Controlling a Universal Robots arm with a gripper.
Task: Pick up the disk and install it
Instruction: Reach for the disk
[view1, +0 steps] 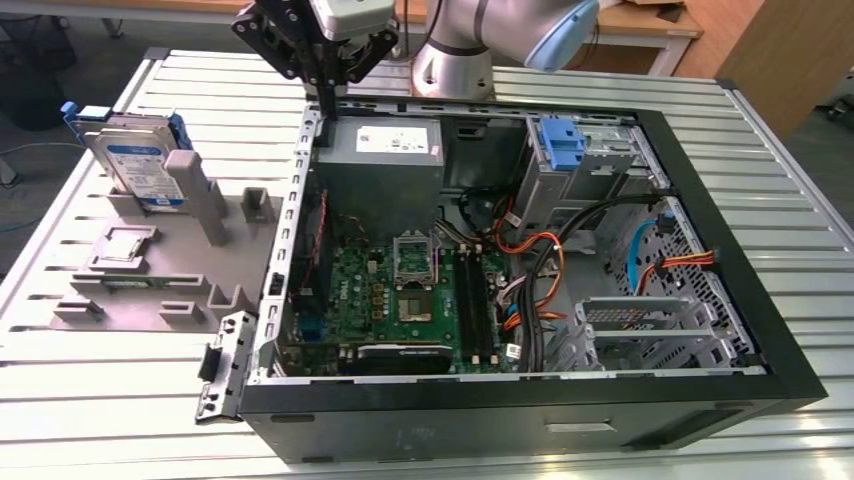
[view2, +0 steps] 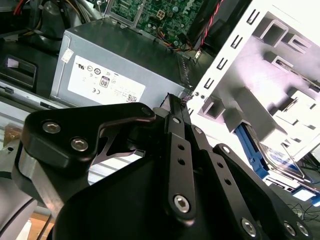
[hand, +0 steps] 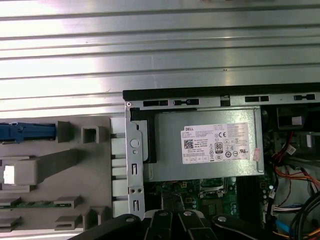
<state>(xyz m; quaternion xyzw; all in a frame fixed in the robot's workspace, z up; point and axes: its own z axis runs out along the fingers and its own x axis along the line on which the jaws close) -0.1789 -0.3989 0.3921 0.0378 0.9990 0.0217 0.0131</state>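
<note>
Closest in the exterior view: black front wall of an open computer case (view1: 534, 410), laid on its side on a ribbed metal table (view1: 774, 130). Lid off, insides exposed.

Inside, going back: green motherboard (view1: 387, 290) on the floor of the case, then a tangle of orange and black cables (view1: 547, 260). Toward the exterior view's right, a bare metal drive cage (view1: 641, 325). Against the far wall, a grey power supply (view1: 380, 150) with a white label, and near it a lone blue bracket (view1: 561, 145).

Just beside the case, on the exterior view's left: a grey fixture block (view1: 147, 270) with several slots and posts. Standing on edge at its far end, the disk (view1: 138, 165) — long axis up and down, leaning slightly, labelled face turned toward the exterior camera, blue carrier framing its edges. Untouched, and well apart from the gripper.

Farther back and higher: gripper (view1: 326, 82), hanging over the far corner of the case on the exterior view's left, above the edge of the power supply. Fingers (view2: 176, 145) drawn together to a point in the second wrist view, with nothing held between them.

Behind all of it — silver robot arm (view1: 494, 40), rising from the far side of the table.
</note>
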